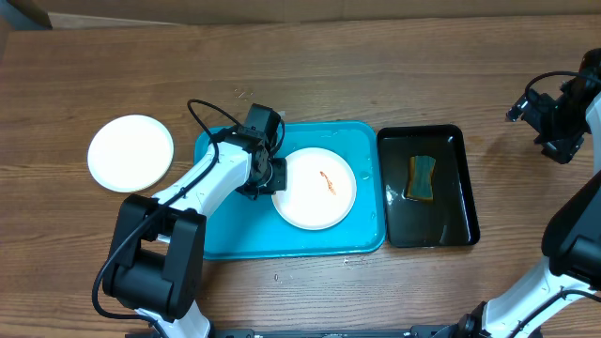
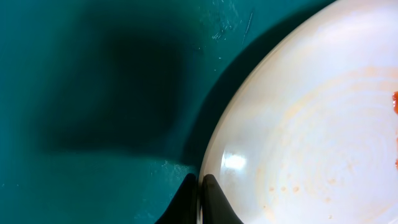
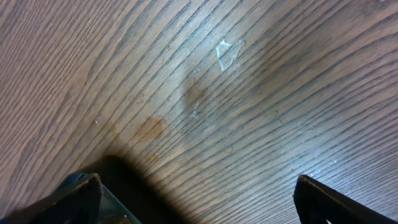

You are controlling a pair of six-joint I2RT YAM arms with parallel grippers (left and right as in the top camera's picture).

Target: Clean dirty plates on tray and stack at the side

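The round white plate (image 1: 315, 188) with an orange-red sauce smear lies in the large turquoise plastic tray (image 1: 235, 239), its rim pinched between the left fingers (image 2: 214, 202). A second white plate (image 1: 130, 152) rests on the wooden bench (image 1: 376, 84), well left of those fingers. The right fingers (image 3: 323, 199) hang spread over bare wood.

**A:** What is the table (image 1: 376, 75) made of?
**B:** Brown wood with a matt finish. The right wrist view shows fine grain lines and a faint stain.
**A:** And the turquoise tray (image 1: 282, 239)?
**B:** Smooth, glossy plastic with light scratches. The smeared plate (image 1: 305, 202) on it is glossy white, with a bright glint near its rim.
**A:** What sits at three o'clock of that tray?
**B:** A black tray (image 1: 427, 132) of shiny plastic, with a porous-looking sponge (image 1: 422, 177) in it. At nine o'clock, the clean plate (image 1: 130, 153) looks smooth and white and shows no glare.
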